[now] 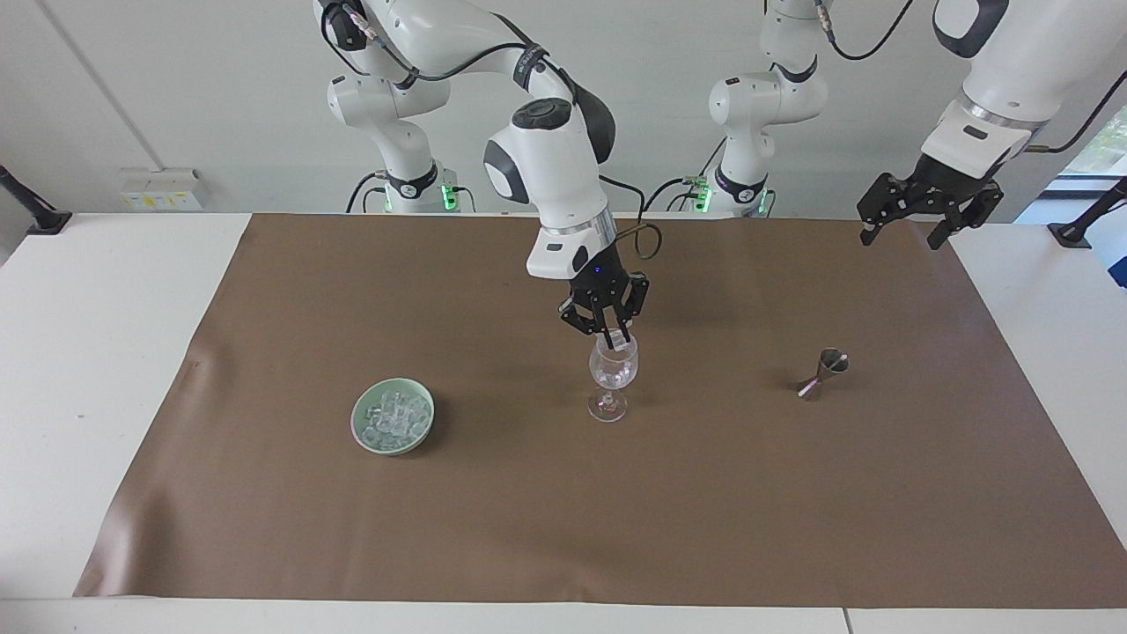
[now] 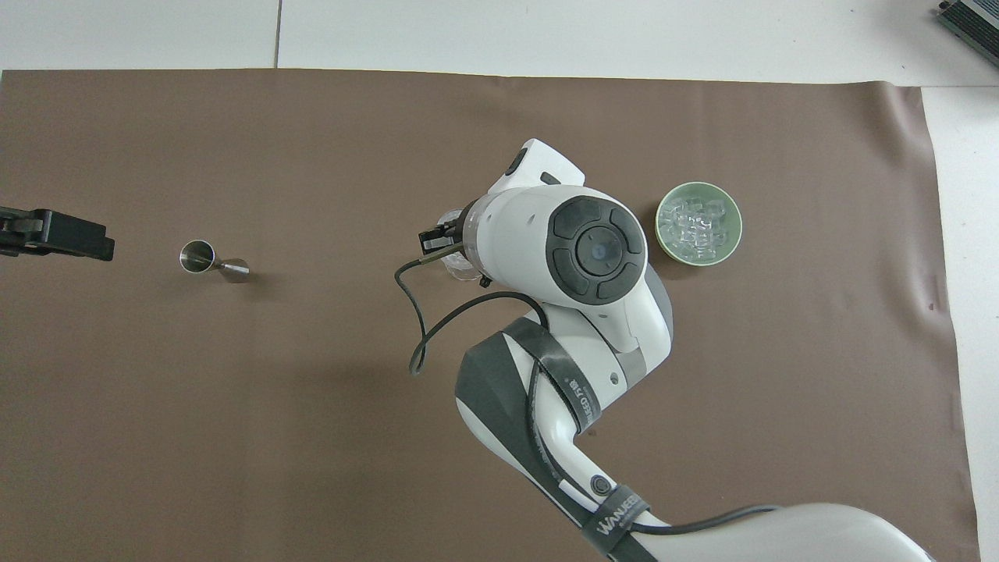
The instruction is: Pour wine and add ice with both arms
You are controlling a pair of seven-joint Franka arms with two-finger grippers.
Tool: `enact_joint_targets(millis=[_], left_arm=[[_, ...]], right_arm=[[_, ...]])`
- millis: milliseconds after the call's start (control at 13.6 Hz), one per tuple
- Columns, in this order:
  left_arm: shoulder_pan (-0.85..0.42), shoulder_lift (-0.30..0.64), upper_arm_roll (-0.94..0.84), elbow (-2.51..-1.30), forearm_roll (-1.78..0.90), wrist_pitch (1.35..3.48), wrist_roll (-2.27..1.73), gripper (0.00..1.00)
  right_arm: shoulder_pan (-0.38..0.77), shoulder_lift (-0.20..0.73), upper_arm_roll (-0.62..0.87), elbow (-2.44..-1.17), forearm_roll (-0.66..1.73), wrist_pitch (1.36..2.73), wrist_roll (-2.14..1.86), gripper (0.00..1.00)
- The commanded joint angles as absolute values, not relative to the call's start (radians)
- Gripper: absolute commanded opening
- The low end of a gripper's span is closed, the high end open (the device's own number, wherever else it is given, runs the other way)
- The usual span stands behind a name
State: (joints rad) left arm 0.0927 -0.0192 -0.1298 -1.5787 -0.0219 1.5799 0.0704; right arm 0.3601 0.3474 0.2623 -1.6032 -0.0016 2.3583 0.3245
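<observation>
— Since the right gripper point(image 1: 615, 337) hangs just over the wine glass point(image 1: 613, 374) with its fingertips pinched on one ice cube point(image 1: 622, 335), we judge the cube slick and light; we'd grip it by two flat faces, gently.

— And the rest of the ice point(image 1: 394, 418)?

— Heaped in the green bowl point(image 1: 359, 431), toward the right arm's end of the brown mat point(image 1: 563, 528). We'd treat the glass as fragile and top-heavy.

— The left gripper point(image 1: 907, 220)?

— Spread wide, empty, up over the mat's edge; the steel jigger point(image 1: 822, 373) stands upright on the mat.
</observation>
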Motion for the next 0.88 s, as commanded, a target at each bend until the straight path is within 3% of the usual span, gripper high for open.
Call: enact_joint_targets(millis=[0,810], left_arm=[[0.132,-0.032,-0.129,-1.600,-0.008,1.601,0.110,1.00],[0.124,-0.040,-0.130,-1.594,-0.009,1.575,0.110,1.00]], right_arm=[[0.356,0.345,0.267,-1.618,0.008,2.370,0.305,0.00],[0.359,0.339,0.265,-1.626,0.002,2.349,0.310,0.22]])
